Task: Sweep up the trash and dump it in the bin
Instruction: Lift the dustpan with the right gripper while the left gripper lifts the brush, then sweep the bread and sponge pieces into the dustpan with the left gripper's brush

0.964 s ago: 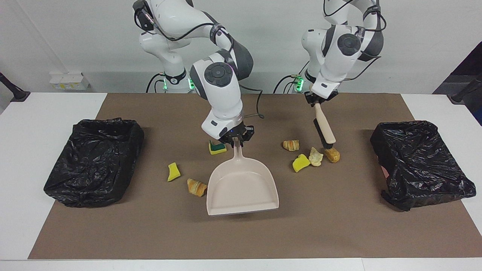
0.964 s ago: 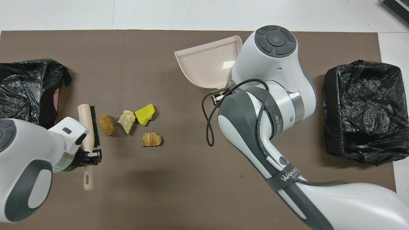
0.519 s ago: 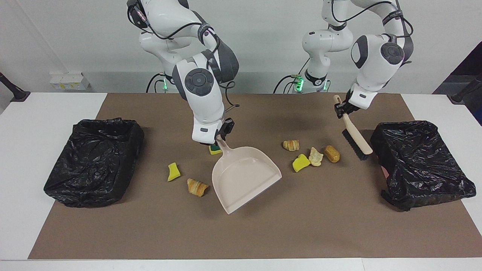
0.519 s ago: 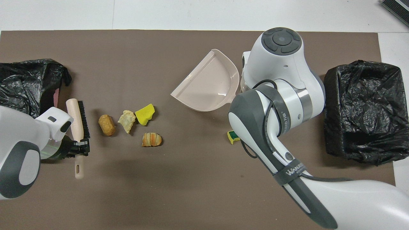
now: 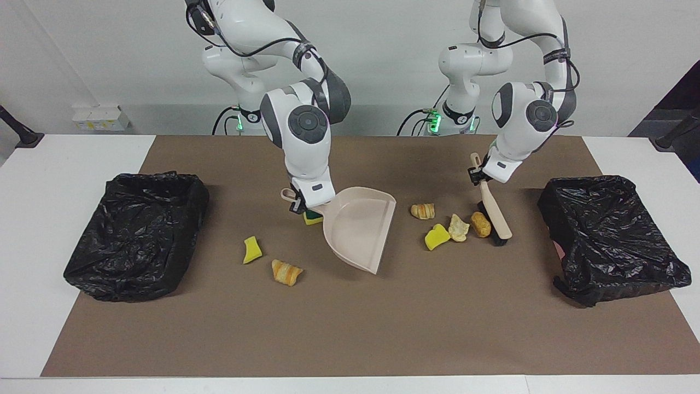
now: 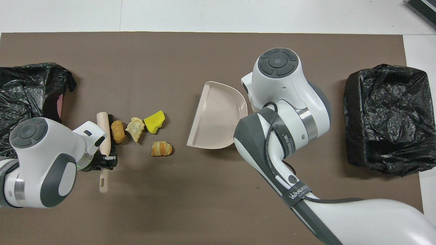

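I am holding brush and dustpan over the mat, with the trash lying between them.

My left gripper [image 5: 477, 176] is clamping the brush [image 5: 495, 210], its bristles touching the brown chunk [image 5: 480, 224] at the end of a four-scrap cluster [image 6: 143, 128]. My right gripper [image 5: 298, 201] is gripping the dustpan [image 5: 361, 227], its mouth facing that cluster; three scraps [image 5: 284, 272] are lying toward the right arm's bin [image 5: 136, 235].

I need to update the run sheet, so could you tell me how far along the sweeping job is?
Both tools are picked up: the left pincer grips the brush, its bristles against a bread chunk; the right pincer holds the dustpan, still empty. All seven scraps remain on the mat; neither bin looks filled.
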You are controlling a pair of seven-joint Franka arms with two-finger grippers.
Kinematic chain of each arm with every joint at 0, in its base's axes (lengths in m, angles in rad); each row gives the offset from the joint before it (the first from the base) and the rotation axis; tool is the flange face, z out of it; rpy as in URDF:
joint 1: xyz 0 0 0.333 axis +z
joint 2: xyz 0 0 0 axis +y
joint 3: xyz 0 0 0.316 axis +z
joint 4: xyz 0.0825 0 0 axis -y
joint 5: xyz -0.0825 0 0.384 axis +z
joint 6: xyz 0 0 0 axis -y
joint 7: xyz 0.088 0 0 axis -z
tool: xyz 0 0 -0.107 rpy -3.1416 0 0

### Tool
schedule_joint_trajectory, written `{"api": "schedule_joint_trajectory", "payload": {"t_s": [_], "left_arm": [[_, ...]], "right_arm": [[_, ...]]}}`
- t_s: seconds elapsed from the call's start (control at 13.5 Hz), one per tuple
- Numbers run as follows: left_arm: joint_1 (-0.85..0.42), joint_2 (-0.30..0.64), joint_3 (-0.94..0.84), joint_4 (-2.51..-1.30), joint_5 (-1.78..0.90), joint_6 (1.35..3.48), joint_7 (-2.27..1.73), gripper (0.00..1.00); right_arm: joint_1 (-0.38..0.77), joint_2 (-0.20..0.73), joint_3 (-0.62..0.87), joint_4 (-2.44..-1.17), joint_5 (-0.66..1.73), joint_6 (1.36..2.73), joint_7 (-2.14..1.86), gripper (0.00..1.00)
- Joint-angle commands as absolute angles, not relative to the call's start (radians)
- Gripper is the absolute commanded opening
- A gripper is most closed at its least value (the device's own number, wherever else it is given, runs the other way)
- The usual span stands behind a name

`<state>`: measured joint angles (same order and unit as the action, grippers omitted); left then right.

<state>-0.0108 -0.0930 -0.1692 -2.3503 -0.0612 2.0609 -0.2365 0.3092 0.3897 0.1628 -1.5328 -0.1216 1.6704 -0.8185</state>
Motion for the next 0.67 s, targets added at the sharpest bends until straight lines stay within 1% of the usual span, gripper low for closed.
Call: {"api": "schedule_joint_trajectory", "payload": {"t_s": [0.0, 0.3, 0.59], "left_arm": [[-0.04, -0.092, -0.161, -2.359, -0.064, 2.103, -0.235, 0.0], [-0.138, -0.046, -0.161, -2.353, -0.11, 2.177, -0.245, 0.0], [-0.227, -0.046, -0.163, -2.35, -0.182, 2.194, -0.252, 0.0]], "right_arm": [[0.345, 0.367, 0.169, -1.604, -0.214, 1.698, -0.879, 0.0], [0.419, 0.411, 0.169, -1.605, -0.296, 1.706, -0.879, 0.0], [0.426, 0.426, 0.169, -1.601, -0.299, 1.744, -0.88, 0.0]]}}
